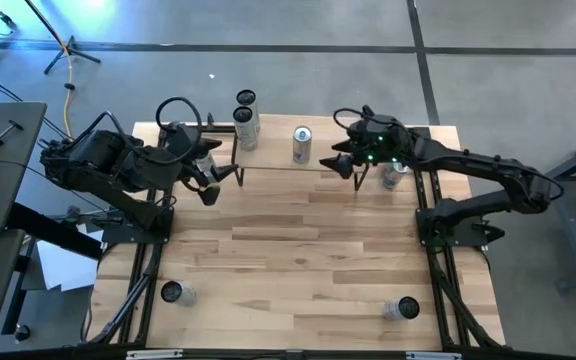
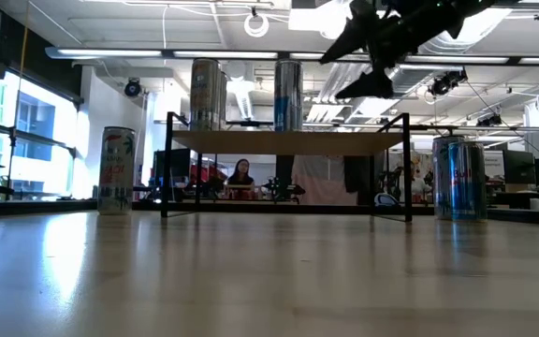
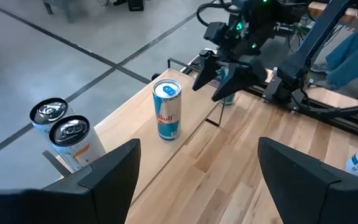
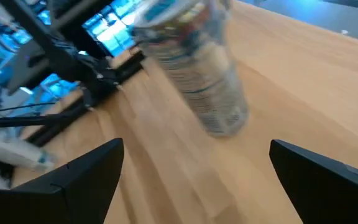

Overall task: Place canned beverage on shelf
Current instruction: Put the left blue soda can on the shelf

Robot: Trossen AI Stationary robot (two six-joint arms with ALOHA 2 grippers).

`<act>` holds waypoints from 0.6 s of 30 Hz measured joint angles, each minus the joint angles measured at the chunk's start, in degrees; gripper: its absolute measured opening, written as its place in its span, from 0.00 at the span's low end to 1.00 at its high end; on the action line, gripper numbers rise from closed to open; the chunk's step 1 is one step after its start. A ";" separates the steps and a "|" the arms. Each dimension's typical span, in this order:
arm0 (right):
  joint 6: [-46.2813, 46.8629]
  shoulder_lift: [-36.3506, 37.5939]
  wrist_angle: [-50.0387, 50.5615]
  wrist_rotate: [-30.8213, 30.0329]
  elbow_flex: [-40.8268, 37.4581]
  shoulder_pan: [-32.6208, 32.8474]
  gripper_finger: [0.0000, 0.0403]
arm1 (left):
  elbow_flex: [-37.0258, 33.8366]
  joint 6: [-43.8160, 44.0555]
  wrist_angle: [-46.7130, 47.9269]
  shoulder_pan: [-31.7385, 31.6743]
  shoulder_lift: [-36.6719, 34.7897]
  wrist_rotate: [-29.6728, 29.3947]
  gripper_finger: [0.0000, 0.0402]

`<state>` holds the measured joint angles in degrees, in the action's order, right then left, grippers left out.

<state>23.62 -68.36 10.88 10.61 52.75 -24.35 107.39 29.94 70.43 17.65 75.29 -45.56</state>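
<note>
The shelf (image 1: 268, 152), a light-wood board on black legs, stands at the table's far side; it also shows in the low view (image 2: 288, 142). A blue-and-silver can (image 1: 302, 143) stands upright on it, also seen in the left wrist view (image 3: 166, 109). Two more cans (image 1: 246, 122) stand toward its left end. My right gripper (image 1: 346, 162) hovers open and empty above the shelf's right part, high in the low view (image 2: 368, 65). A blurred can (image 4: 194, 62) shows ahead of its fingers. My left gripper (image 1: 210, 185) is open and empty by the shelf's left near corner.
A can (image 1: 394, 176) stands on the table under my right arm, by the shelf's right end. Two more cans stand near the front edge, at the left (image 1: 173, 293) and at the right (image 1: 404, 309). The table's middle (image 1: 298, 240) is bare wood.
</note>
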 joint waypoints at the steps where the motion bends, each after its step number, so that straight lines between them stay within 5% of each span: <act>1: 0.04 0.34 -0.34 0.18 0.00 0.52 0.97 | 0.00 -0.58 0.01 0.02 0.00 0.00 0.74; 7: 3.38 0.64 -1.87 -3.71 1.55 5.42 0.97 | 0.00 -5.79 0.21 0.00 0.00 0.99 0.74; 14: -0.79 0.55 -0.34 -20.49 3.17 14.33 0.97 | -0.58 -9.12 3.12 0.03 -0.01 5.20 0.74; 18: 0.18 0.55 -0.41 -27.64 3.17 17.98 0.97 | -7.53 -7.90 1.35 1.05 -2.94 2.32 0.74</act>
<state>23.80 -67.81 10.47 -17.04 55.92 -6.37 99.86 22.04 71.78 18.70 72.35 -43.24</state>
